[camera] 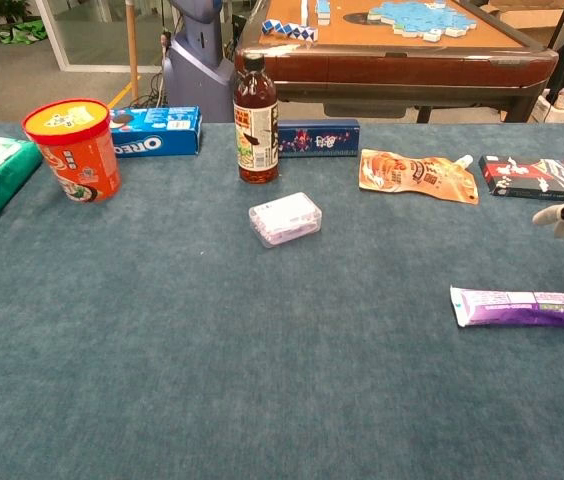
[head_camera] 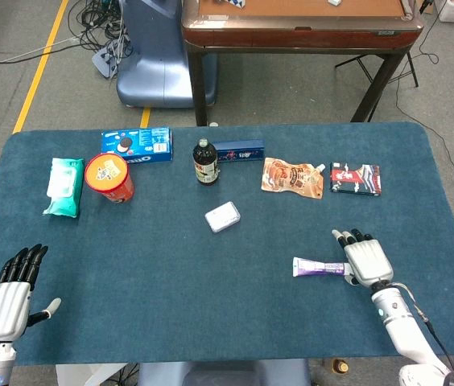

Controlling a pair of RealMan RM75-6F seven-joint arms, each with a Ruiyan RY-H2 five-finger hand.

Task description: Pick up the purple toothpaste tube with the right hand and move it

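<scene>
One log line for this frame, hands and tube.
phase: reach | right hand: over tube cap end, grip unclear | tube: flat on table | left hand: open, idle, near edge

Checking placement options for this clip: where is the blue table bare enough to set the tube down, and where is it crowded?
Bare cloth spans the near half, from the left hand to the purple toothpaste tube under the right hand, below the small clear plastic box. The far row is crowded, from the green wipes pack to the red-and-black flat box.
</scene>
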